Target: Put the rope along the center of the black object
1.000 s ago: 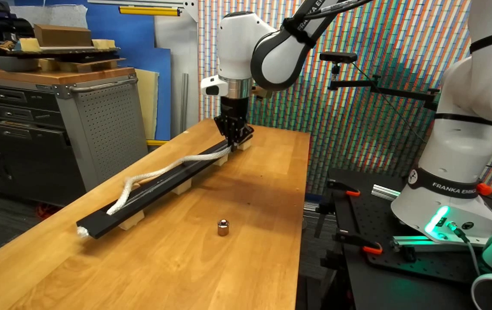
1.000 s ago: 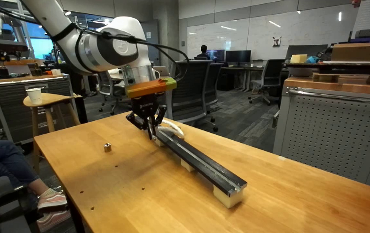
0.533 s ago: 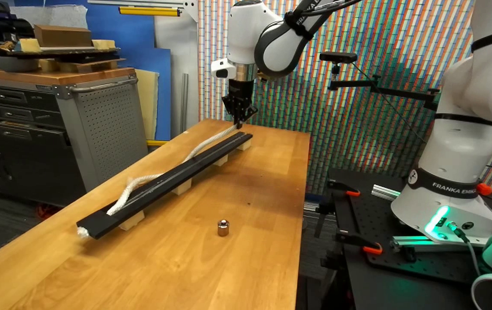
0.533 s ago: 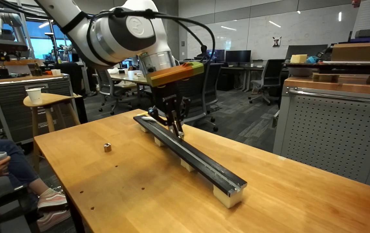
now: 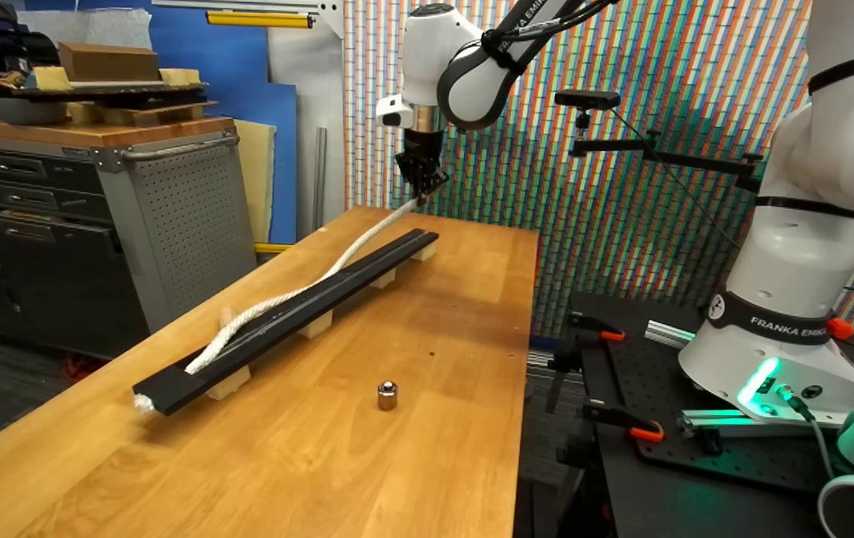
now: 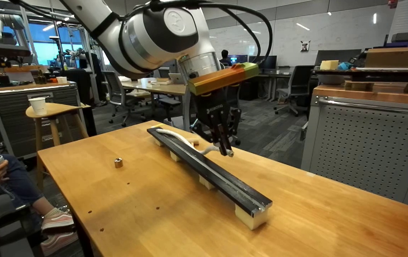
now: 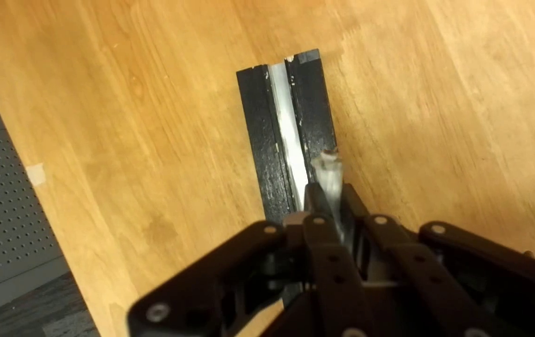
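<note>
At the left of an exterior view stands a cabinet (image 5: pixel 180 217) with a perforated side panel and a brown box (image 5: pixel 109 62) among the items on top. Next comes the table (image 5: pixel 427 463), where the black bar (image 5: pixel 299 309) rests on pale blocks (image 5: pixel 318 326), running from the lower left away toward the upper right. A frayed white tuft (image 5: pixel 143 403) pokes out at the bar's near end. Just beyond that, the rope (image 5: pixel 270 303) emerges from the bar's top, follows its left side, then leaves it and slopes up through the air. Right of the bar and well apart from it, a small metal cylinder (image 5: pixel 388 396) stands on the table. Farther right and back, above the table, the gripper (image 5: pixel 421 199) is clamped on the rope near its free end; in the wrist view the rope's tip juts past the fingertips (image 7: pixel 315 196), seen against the bar beside its pale groove (image 7: pixel 290 128). At the far right, the robot's base (image 5: pixel 733 351) stands on a black bench (image 5: pixel 643 493), a green light (image 5: pixel 757 379) glowing on its side.
</note>
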